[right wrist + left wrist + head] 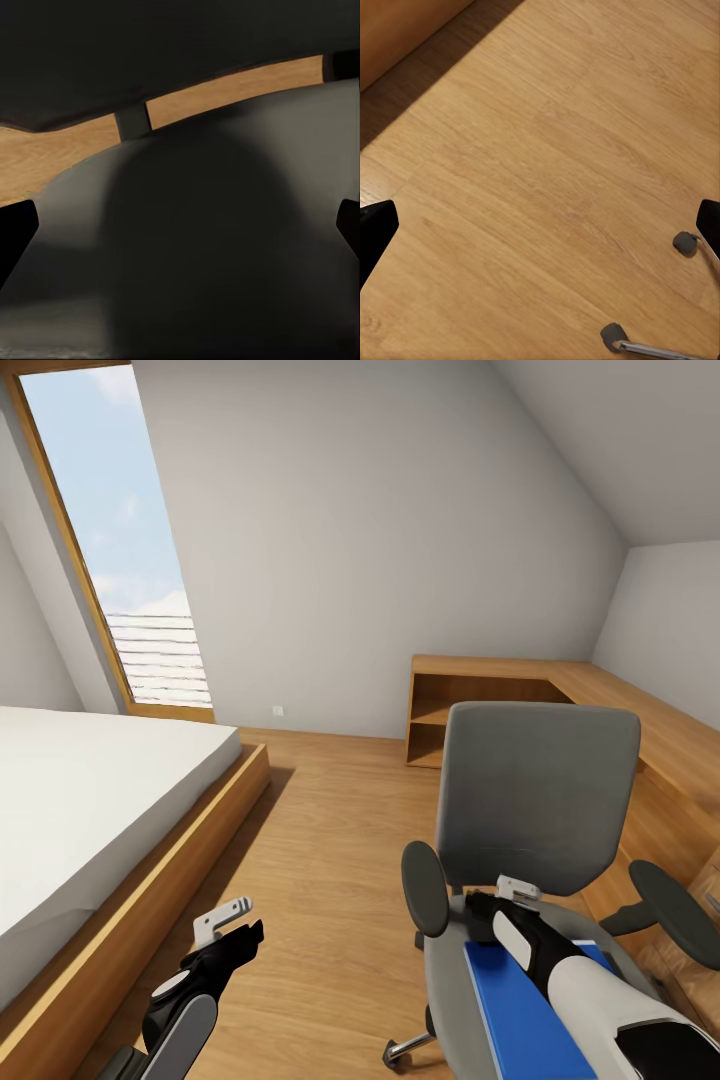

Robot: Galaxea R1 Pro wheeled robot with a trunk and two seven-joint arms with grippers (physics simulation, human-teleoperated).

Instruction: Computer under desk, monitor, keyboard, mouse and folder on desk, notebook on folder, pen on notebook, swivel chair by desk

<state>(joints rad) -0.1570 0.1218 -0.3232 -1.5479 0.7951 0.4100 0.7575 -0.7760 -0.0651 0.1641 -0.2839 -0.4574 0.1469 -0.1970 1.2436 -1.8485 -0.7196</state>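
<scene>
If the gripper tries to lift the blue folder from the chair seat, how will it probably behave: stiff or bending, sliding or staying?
The folder looks thin and flat, so it would likely flex if gripped at one edge. It lies flush on the smooth grey seat of the swivel chair, so it may slide rather than lift. The chair has casters, so pushing might roll it.

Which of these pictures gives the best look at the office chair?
The head view: the swivel chair appears with its back, armrests, seat and the blue folder lying on it. The right wrist view gives a close, dim look at the grey seat. The left wrist view catches two casters.
</scene>
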